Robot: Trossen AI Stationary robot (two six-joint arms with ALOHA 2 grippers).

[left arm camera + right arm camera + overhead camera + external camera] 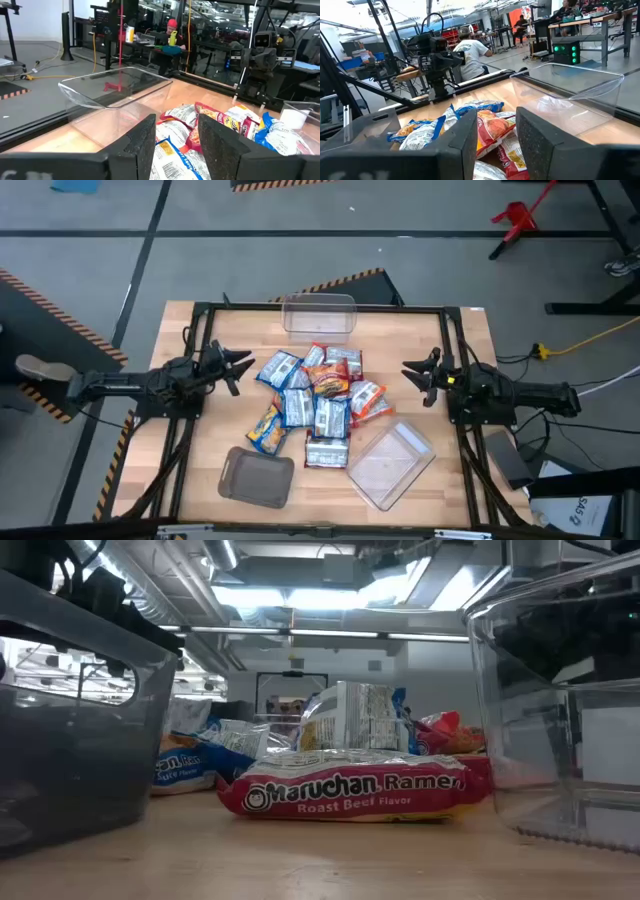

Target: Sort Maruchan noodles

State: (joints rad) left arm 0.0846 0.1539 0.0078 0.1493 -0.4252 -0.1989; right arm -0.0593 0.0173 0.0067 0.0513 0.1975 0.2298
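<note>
Centrally, Maruchan noodles [315, 400] between left end effector [235, 367] and right end effector [418, 376].

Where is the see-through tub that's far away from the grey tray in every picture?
High view: the clear tub sits at the top middle, above the pile.
Low view: I cannot find it; the big tub on the right is a different one.
Left wrist view: left of middle.
Right wrist view: on the right.
Shared landmark: the pile of noodle packets.
</note>
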